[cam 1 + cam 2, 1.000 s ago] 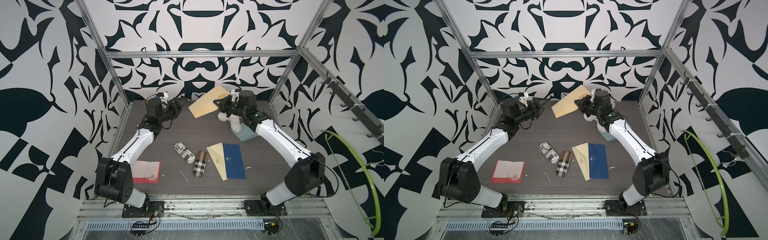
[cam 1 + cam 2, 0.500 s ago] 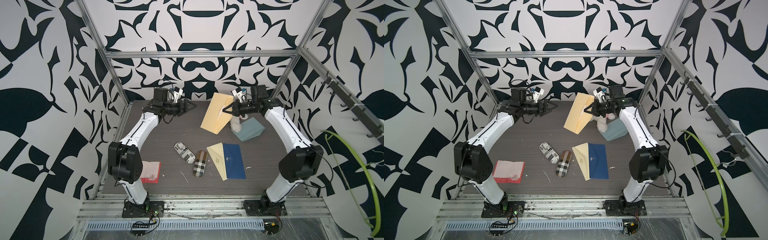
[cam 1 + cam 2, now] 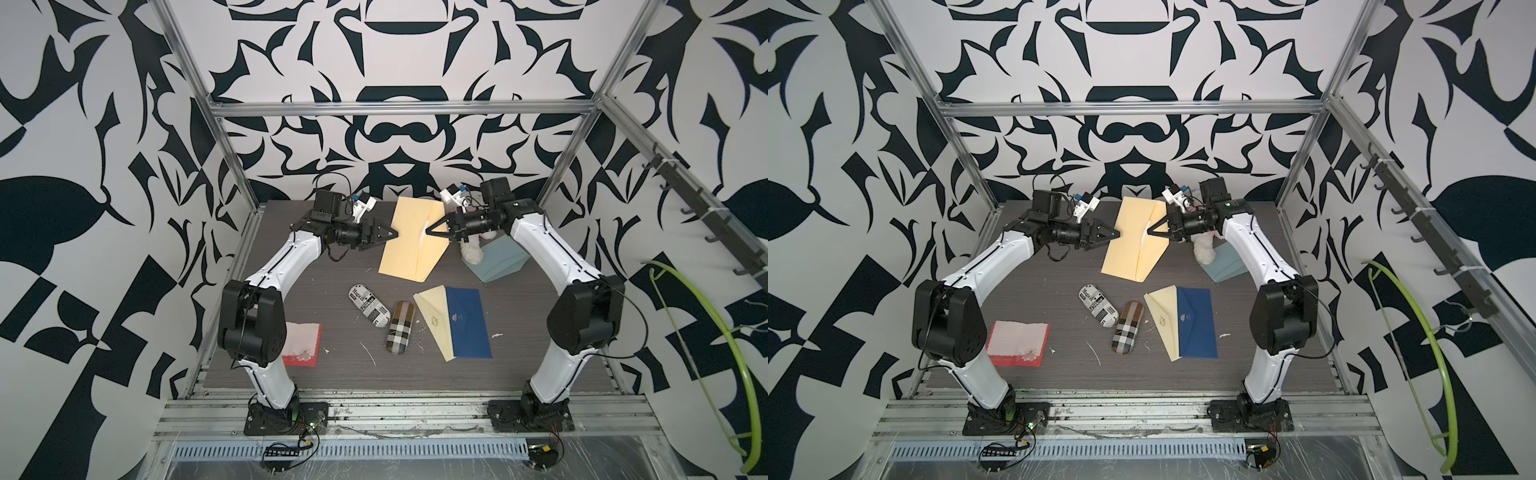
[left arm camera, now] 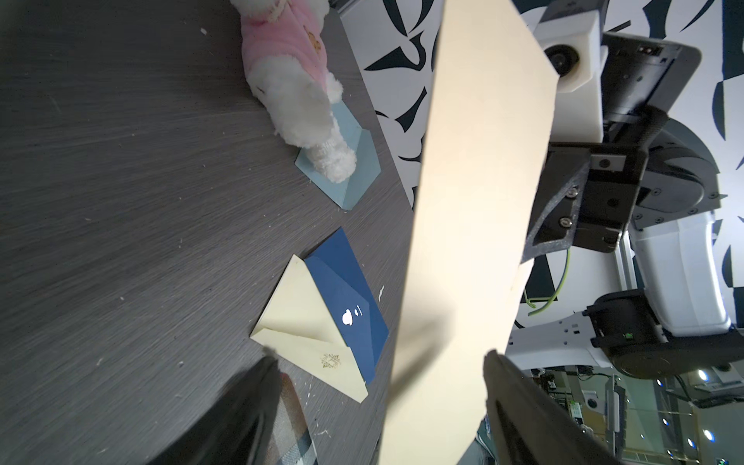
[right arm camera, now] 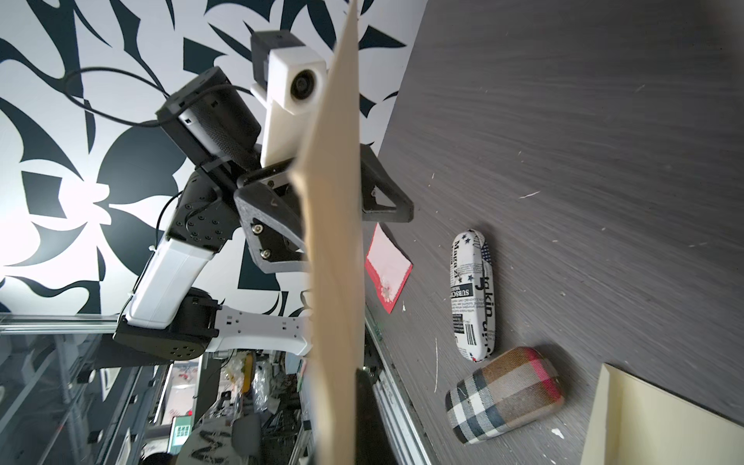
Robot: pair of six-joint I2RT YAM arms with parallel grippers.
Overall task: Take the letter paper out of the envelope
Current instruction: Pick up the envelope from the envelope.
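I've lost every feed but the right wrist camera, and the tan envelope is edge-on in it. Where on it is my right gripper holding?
Observer: In both top views the right gripper is shut on the tan envelope at the crease running down its face, not at an outer edge.
Operator: What lies on the table on my side, out of my frame?
Observer: A white stuffed toy lying on a grey-blue envelope.
Operator: And the cream corner I can see?
Observer: That's a cream envelope with a blue envelope overlapping it.
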